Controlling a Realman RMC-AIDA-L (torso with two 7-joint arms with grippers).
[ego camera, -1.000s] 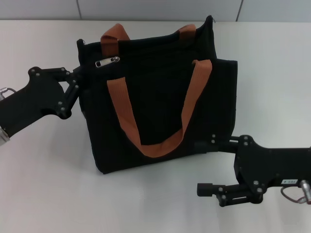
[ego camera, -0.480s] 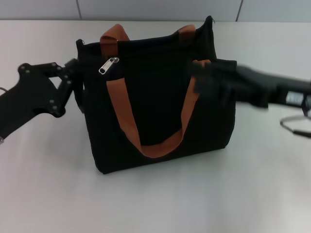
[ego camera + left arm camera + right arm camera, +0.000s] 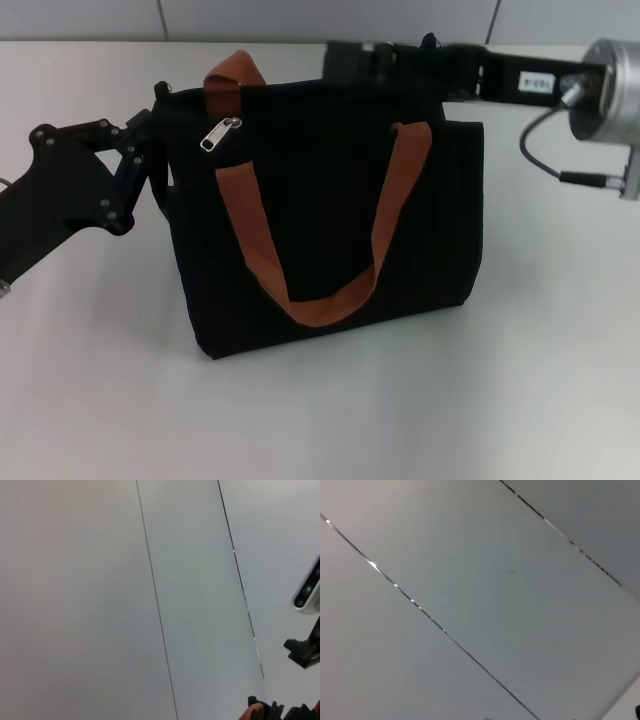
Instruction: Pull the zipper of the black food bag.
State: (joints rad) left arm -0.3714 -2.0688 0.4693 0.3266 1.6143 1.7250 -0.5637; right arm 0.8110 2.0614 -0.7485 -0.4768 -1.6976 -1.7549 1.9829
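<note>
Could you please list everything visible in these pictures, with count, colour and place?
black food bag: one, black, upright in the middle of the table.
handles: two, rust-brown, one on the bag's front face, one at its back edge.
zipper: one, silver pull tab, near the bag's upper left corner.
table: one, white, under the bag.
left gripper: one, black, against the bag's left edge.
right gripper: one, black, over the bag's top edge.

L hand tips hidden behind bag, R hand blurred
</note>
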